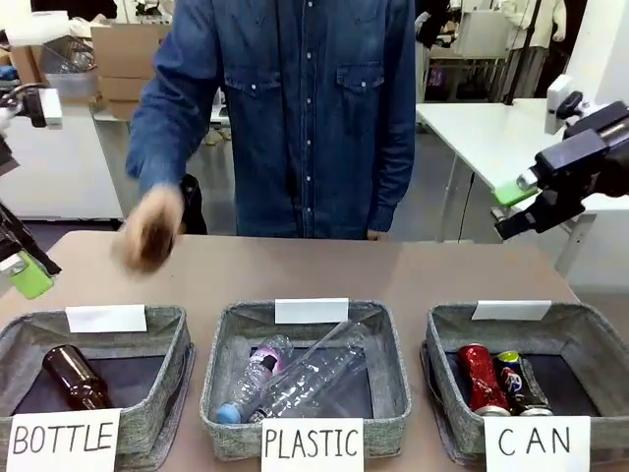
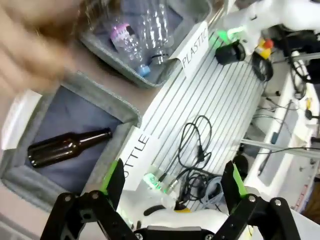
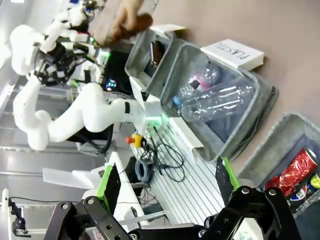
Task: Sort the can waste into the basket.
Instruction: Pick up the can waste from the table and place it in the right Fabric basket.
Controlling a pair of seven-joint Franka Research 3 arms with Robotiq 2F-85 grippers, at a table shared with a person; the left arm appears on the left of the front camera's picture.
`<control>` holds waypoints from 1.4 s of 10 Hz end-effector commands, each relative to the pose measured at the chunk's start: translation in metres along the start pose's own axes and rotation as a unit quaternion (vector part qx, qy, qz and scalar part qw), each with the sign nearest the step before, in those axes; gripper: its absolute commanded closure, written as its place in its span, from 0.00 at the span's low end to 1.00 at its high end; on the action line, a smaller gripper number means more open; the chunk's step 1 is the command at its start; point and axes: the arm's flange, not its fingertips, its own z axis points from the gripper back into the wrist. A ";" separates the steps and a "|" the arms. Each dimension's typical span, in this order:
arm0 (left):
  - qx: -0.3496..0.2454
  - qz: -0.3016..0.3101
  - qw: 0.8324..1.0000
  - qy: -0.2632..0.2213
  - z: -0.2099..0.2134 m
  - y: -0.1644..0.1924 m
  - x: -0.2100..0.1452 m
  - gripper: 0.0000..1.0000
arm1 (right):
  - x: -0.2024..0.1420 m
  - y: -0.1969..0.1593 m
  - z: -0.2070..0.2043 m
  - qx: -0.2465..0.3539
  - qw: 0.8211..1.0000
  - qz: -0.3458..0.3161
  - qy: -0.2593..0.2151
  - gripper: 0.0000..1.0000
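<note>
three baskets in a row on the table [image 1: 413,270]: bottle basket [image 1: 175,339], plastic basket [image 1: 393,364], can basket [image 1: 590,339]. two cans, red can [image 1: 478,378] and dark can [image 1: 515,382], lie side by side on the can basket's floor. one brown bottle [image 1: 75,377] in the bottle basket, two clear bottles [image 1: 295,379] in the plastic one. right gripper [image 1: 518,202] jaws wide, empty, above and well apart from the cans. left gripper [image 1: 22,265] wide, empty, at far left. person's hand [image 1: 149,234] blurred over the table, something dark in it.

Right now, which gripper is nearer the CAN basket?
Right. The right gripper hangs open above the CAN basket, slightly behind it; the left gripper sits open at the table's opposite end, beside the BOTTLE basket.
</note>
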 end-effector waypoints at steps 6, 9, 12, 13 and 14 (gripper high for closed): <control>0.117 0.239 0.942 -0.206 0.166 -0.029 -0.192 0.00 | 0.000 0.001 0.007 -0.002 1.000 0.007 0.006 0.00; 0.087 0.218 0.955 -0.182 0.152 0.002 -0.164 0.00 | 0.000 0.001 0.007 -0.002 1.000 0.007 0.006 0.00; 0.060 0.160 0.964 -0.204 0.096 0.039 -0.095 0.00 | 0.000 0.001 0.007 -0.002 1.000 0.007 0.006 0.00; 0.040 0.137 0.967 -0.212 0.069 0.054 -0.072 0.00 | 0.000 0.001 0.007 -0.002 1.000 0.007 0.006 0.00; 0.013 0.116 0.967 -0.228 0.043 0.067 -0.053 0.00 | 0.000 0.001 0.007 -0.002 1.000 0.007 0.006 0.00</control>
